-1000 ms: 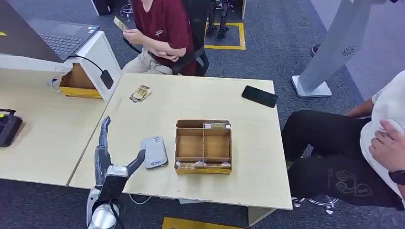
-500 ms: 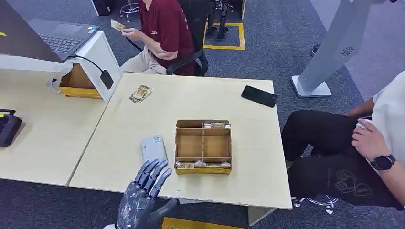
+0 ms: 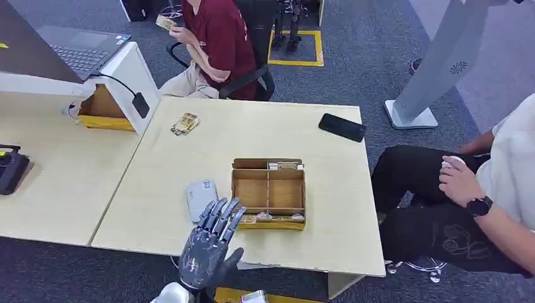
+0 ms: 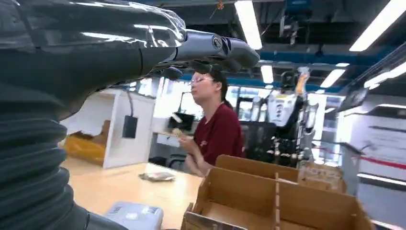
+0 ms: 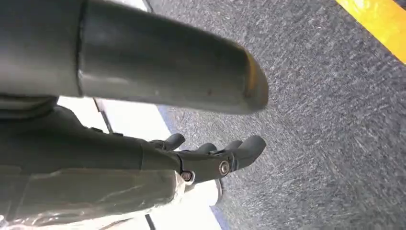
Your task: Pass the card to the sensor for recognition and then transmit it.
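Observation:
My left hand [image 3: 211, 243] hovers over the table's front edge with its fingers spread and nothing in it. Its fingertips reach the near end of the grey-white sensor [image 3: 200, 197] and the front left corner of the cardboard box [image 3: 268, 192]. In the box, cards lie in the back compartment [image 3: 286, 166] and along the front strip [image 3: 268, 218]. The left wrist view shows the left hand's fingers [image 4: 215, 48] above the sensor [image 4: 134, 215] and the box [image 4: 277, 201]. My right hand [image 5: 201, 158] hangs over grey carpet, fingers apart and holding nothing.
A small pile of cards [image 3: 185, 124] lies at the table's far left. A black phone [image 3: 342, 127] rests at the far right. A seated person in red [image 3: 217, 38] holds a card [image 3: 166, 22]. Another person [image 3: 479, 189] sits at the right. A laptop [image 3: 82, 50] stands at the back left.
My left hand has left the spot left of the sensor, dipped to the table's front edge, and moved right toward the sensor and box. The person in red lifted the card higher.

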